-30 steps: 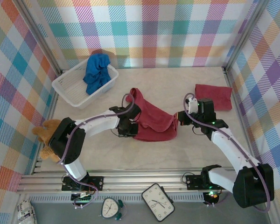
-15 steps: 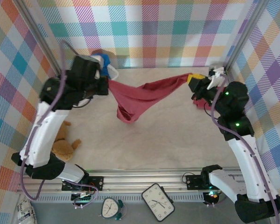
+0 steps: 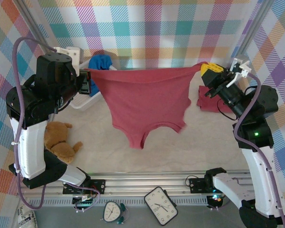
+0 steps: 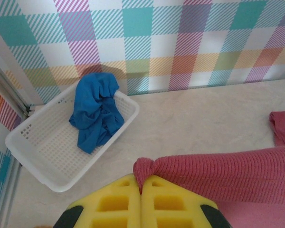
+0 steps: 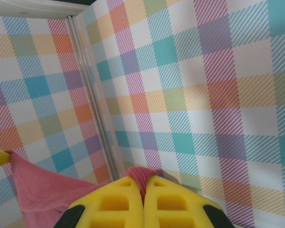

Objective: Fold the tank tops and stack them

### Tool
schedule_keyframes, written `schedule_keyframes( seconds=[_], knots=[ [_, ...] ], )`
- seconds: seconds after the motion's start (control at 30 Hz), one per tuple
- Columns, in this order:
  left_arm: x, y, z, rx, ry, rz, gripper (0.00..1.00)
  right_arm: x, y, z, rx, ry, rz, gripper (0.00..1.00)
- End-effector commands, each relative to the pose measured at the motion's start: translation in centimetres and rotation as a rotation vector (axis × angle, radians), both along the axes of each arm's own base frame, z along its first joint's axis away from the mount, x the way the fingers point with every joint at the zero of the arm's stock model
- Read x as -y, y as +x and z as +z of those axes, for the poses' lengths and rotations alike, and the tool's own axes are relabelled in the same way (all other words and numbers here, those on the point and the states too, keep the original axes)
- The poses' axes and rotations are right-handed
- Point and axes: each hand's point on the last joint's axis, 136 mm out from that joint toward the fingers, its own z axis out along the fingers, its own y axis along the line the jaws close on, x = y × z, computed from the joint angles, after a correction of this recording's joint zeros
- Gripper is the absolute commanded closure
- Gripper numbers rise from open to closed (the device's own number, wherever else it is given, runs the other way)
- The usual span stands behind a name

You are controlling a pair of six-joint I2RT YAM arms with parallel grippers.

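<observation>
A dark red tank top point(image 3: 142, 99) hangs stretched in the air between both grippers, its straps dangling toward the table. My left gripper point(image 3: 88, 76) is shut on its left corner, and the yellow fingers point(image 4: 118, 202) pinch a bunch of red knit point(image 4: 218, 173). My right gripper point(image 3: 206, 69) is shut on the other corner, red cloth point(image 5: 143, 176) squeezed between its yellow pads. A second dark red tank top point(image 3: 209, 102) lies folded on the table at the right. The blue tank top point(image 4: 96, 111) lies crumpled in the white basket point(image 4: 42, 147).
The white mesh basket point(image 3: 78, 102) stands at the back left, partly behind my left arm. A brown teddy bear point(image 3: 61, 142) lies at the left table edge. Plaid walls enclose the table on three sides, with a metal rail along the front.
Both arms have risen and spread apart, lifting the red tank top off the table and pulling it from a sagging bundle into a flat hanging sheet.
</observation>
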Motion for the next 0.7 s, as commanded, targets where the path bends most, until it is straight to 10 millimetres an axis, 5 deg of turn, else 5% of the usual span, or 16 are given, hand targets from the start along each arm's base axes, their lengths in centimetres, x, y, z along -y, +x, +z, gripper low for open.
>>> schedule_keyframes(
  seconds=[0.0,0.37,0.5,0.67],
  knots=[
    [-1.3,0.1,2.0,0.086,0.024,0.044,1.00,0.3,-2.6,3.4,0.103,0.044,0.032,1.00],
    [-1.8,2.5,3.7,0.176,0.107,0.106,1.00,0.6,-1.3,2.7,0.095,0.051,-0.006,1.00],
    [-1.6,5.8,2.4,0.142,0.148,0.125,1.00,0.6,2.6,1.1,0.032,0.037,-0.059,1.00],
    [-0.9,13.3,0.4,0.116,0.124,0.092,1.00,0.0,9.2,-0.7,-0.014,0.006,-0.113,1.00]
  ],
)
